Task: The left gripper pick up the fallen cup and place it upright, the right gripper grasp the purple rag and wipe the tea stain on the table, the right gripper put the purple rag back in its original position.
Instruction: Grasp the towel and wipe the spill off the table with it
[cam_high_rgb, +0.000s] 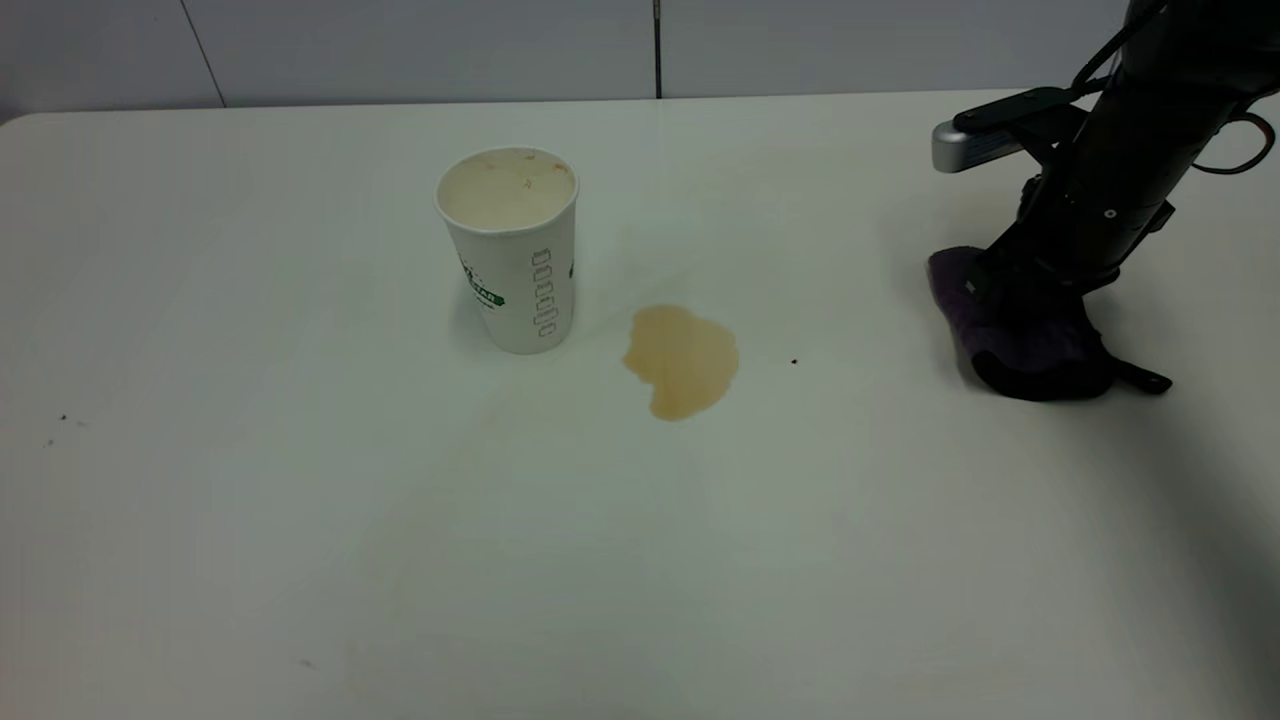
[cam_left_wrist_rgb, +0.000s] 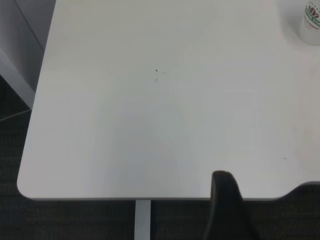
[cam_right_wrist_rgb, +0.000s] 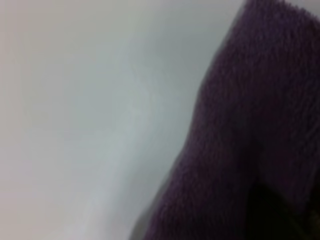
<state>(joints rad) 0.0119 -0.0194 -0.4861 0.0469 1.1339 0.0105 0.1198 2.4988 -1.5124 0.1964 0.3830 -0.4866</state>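
Observation:
The cup (cam_high_rgb: 513, 250) stands upright on the table (cam_high_rgb: 300, 500), left of centre; its base also shows in the left wrist view (cam_left_wrist_rgb: 311, 25). A brown tea stain (cam_high_rgb: 682, 360) lies just right of it. The purple rag (cam_high_rgb: 1030, 340) lies bunched at the right of the table. My right gripper (cam_high_rgb: 1020, 300) is pressed down into the rag and shut on it, fingertips buried in the cloth. The rag fills the right half of the right wrist view (cam_right_wrist_rgb: 250, 140). My left gripper (cam_left_wrist_rgb: 270, 210) is out of the exterior view, open and empty beyond the table's edge, one dark finger (cam_left_wrist_rgb: 226, 200) showing.
A small dark speck (cam_high_rgb: 794, 361) lies right of the stain. Faint specks (cam_high_rgb: 62, 418) mark the table's left side. The table's rounded corner (cam_left_wrist_rgb: 22, 187) and a dark floor show in the left wrist view. A grey wall (cam_high_rgb: 400, 50) stands behind.

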